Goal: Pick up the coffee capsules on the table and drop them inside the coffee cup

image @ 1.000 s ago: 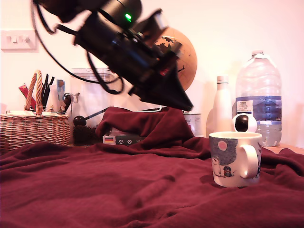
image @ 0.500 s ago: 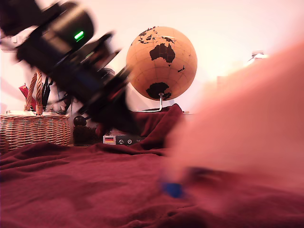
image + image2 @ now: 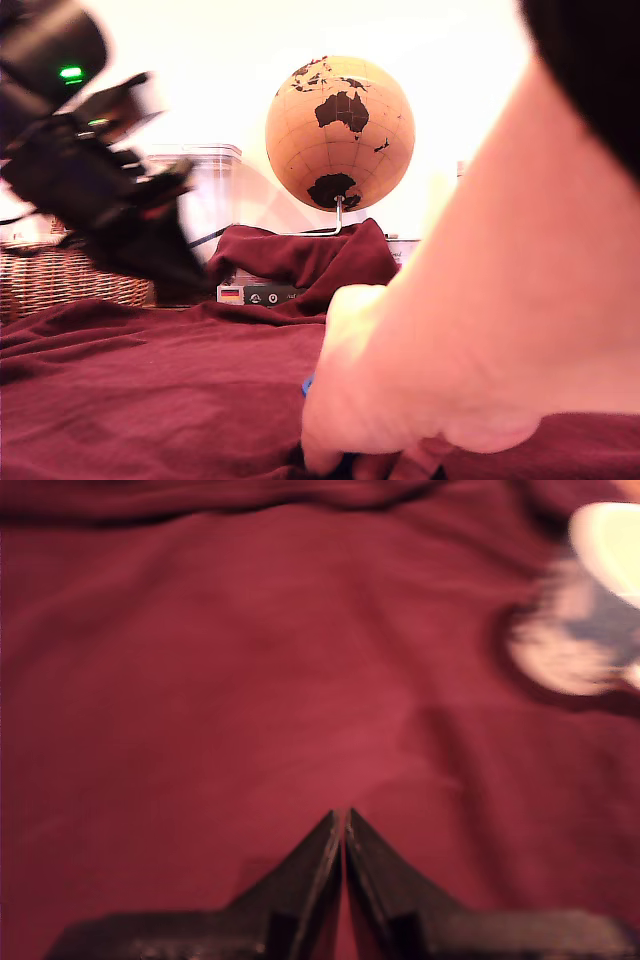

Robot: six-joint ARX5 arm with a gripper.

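A person's hand (image 3: 400, 400) filled the near right of the exterior view, pressed on the red blanket (image 3: 150, 400), with a bit of blue (image 3: 308, 384) showing beside it. Farther left the gripper (image 3: 344, 820) hung above the blanket, its jaws pressed together and holding nothing. The mug (image 3: 585, 610) appeared blurred in the wrist view. A globe (image 3: 340, 130) stood behind.

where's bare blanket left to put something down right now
Bare blanket spans the exterior view's left and middle foreground, bordered behind by the wicker basket and the draped mound under the globe. The exterior view's right is crowded: a person's hand presses there. The gripper, jaws together, faces bare cloth.
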